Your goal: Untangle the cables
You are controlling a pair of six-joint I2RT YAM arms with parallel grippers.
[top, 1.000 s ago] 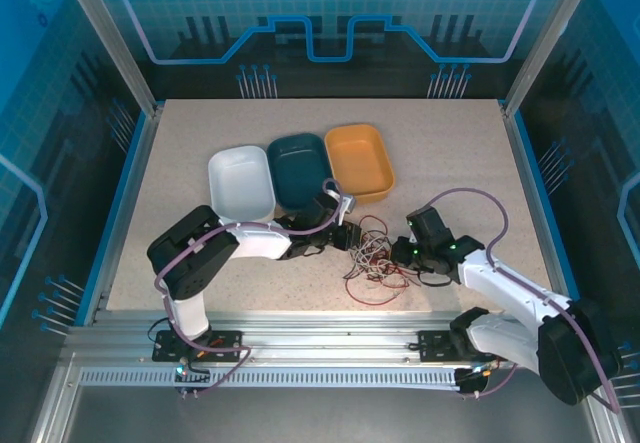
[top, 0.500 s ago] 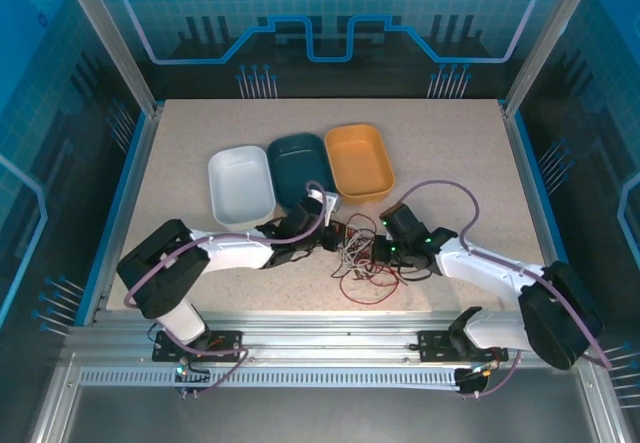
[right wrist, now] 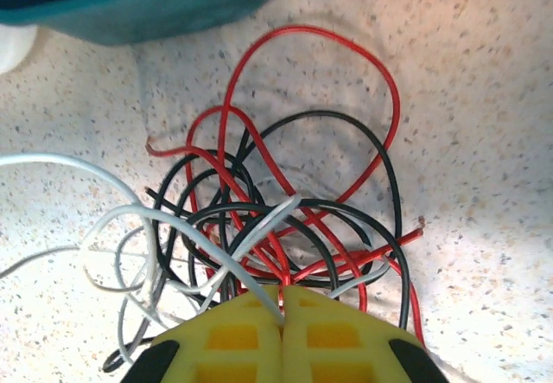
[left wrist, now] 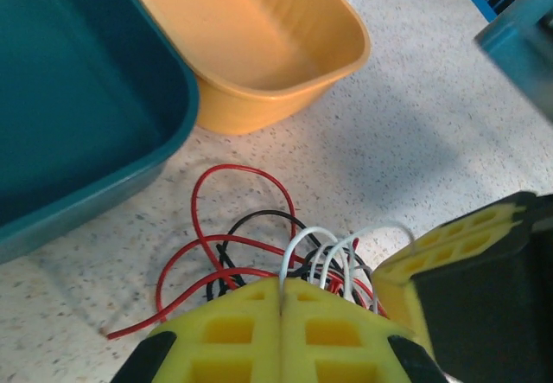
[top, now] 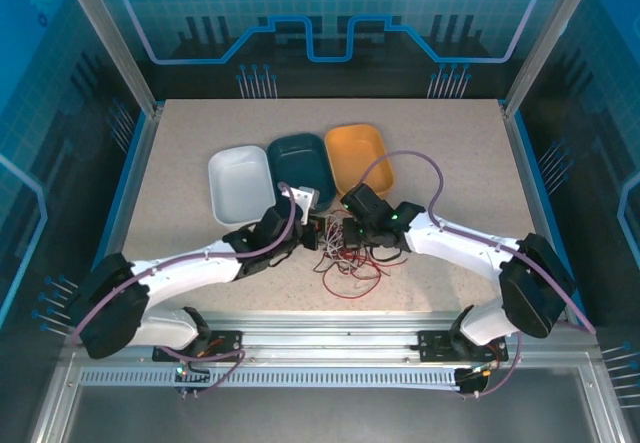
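both grippers clamped at the knot, pull-apart comes next

the tangle of thin red, black and whitish wire cables [top: 352, 266] lies on the speckled beige desk [top: 460, 163], just in front of the dark teal plastic tray [top: 300, 161] and the orange plastic tray [top: 360, 158]. the white plastic tray [top: 240, 183] is further left. no strand is in any tray.

the left gripper [top: 318, 231] and right gripper [top: 347, 231] meet over the far edge of the pile, nearly touching.
- right gripper: pads clenched. in its wrist view a whitish and a red strand run straight into the seam, so it looks to be grasping the cables.
- left gripper: pads pressed together too, with whitish loops rising right at the tips. can't tell whether a strand is actually pinched.

judgement: grasp step is done, separation not started — all colours are knotted in one heap. the next move calls for drawing the two grippers apart slowly, low over the desk, and watching which colour slides free. risks: a thin strand slips out of the pads, or the pull tightens the knot instead of loosening it.
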